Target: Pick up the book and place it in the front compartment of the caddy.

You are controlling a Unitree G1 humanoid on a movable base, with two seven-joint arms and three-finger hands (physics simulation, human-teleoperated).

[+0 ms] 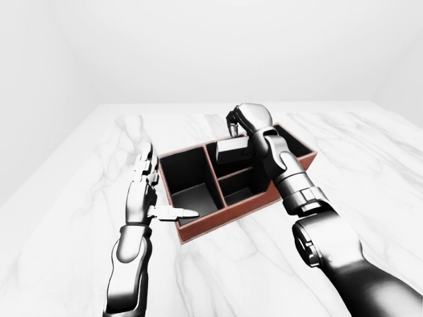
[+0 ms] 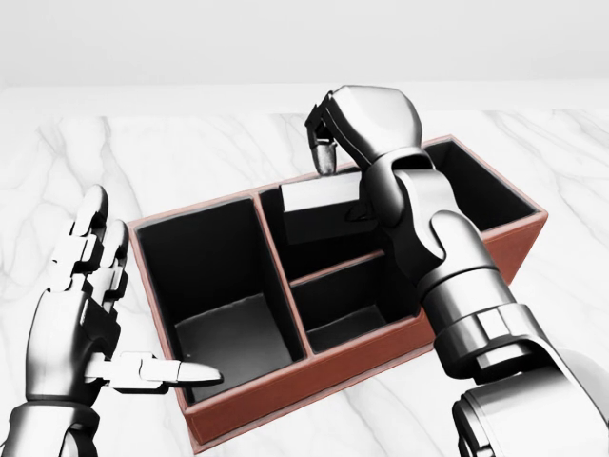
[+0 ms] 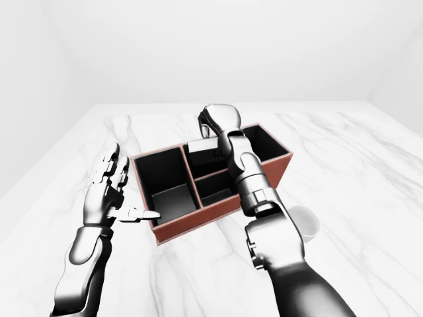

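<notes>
The red-brown caddy lies on the marble table, split into a large left compartment, two small middle ones and a right one. The dark book stands tilted in the upper middle compartment, its top edge above the caddy wall. My right hand is curled over the book's top right end, fingers shut on it; the wrist hides that end. My left hand is open to the left of the caddy, its thumb over the rim of the left compartment.
A white cup stands on the table to the right of the caddy, beside my right forearm. The marble tabletop spreads wide on all sides.
</notes>
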